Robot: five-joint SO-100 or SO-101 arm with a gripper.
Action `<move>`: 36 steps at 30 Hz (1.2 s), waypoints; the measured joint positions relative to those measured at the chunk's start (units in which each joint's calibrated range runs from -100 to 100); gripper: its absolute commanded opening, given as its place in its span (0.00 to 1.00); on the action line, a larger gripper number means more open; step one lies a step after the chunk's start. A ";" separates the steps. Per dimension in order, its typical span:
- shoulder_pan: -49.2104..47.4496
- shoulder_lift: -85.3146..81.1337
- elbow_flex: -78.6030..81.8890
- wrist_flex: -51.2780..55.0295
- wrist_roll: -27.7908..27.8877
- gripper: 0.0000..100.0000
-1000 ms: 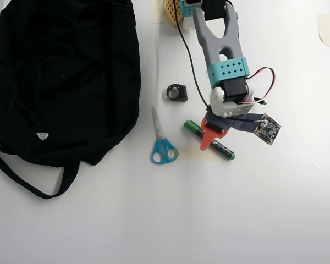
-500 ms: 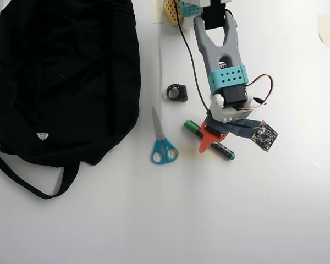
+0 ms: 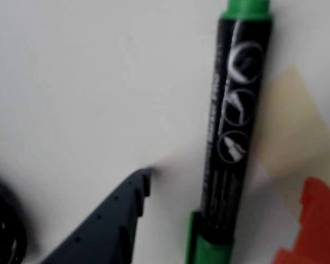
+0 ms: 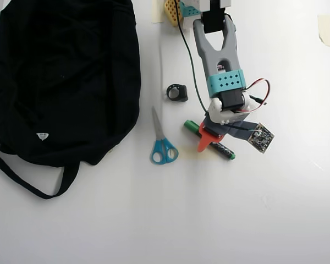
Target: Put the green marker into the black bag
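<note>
Two fingers (image 3: 223,220) spread, straddling green marker (image 3: 231,137)

Bright, even light floods the white table (image 4: 275,209), nearly washing it out in the overhead view, with only faint soft shadows. That view is sharp. The wrist view is soft and blurry, the green marker (image 3: 231,137) smeared close-up.

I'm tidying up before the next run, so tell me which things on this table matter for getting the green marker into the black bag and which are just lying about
Part of the job:
green marker, lying on the table between the open fingers
black bag, at the left of the overhead view
gripper, down around the marker

Just lying about:
blue-handled scissors
small black coiled cable
tape pieces
</note>
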 measured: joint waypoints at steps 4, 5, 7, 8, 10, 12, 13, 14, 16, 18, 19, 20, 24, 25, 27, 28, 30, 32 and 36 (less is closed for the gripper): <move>0.29 0.00 -0.16 0.00 -0.20 0.35; 0.37 0.00 -0.16 0.00 -0.20 0.35; 0.88 0.00 -0.16 0.00 -0.20 0.35; 1.18 0.00 -0.16 0.00 -0.34 0.35; 1.47 0.00 -0.16 0.00 -0.68 0.35; 1.54 0.00 -0.16 0.00 -0.78 0.35; 1.54 0.00 -0.16 0.00 -0.83 0.35; 1.54 0.00 -0.16 0.00 -0.83 0.35; 1.54 0.00 -0.16 0.00 -0.83 0.35; 1.54 0.00 -0.16 0.00 -0.83 0.35; 1.54 0.00 -0.16 0.00 -0.83 0.35; 1.54 0.00 -0.16 0.00 -0.83 0.35; 1.54 0.00 -0.16 0.26 -0.83 0.35; 1.54 0.00 -0.16 0.26 -0.83 0.35; 1.54 0.00 -0.16 0.26 -0.83 0.35; 1.54 0.00 -0.16 0.26 -0.83 0.35; 1.54 0.00 -0.16 0.26 -0.83 0.35; 1.47 0.00 -0.16 0.77 -0.83 0.35; 1.47 0.00 -0.16 1.20 -0.83 0.35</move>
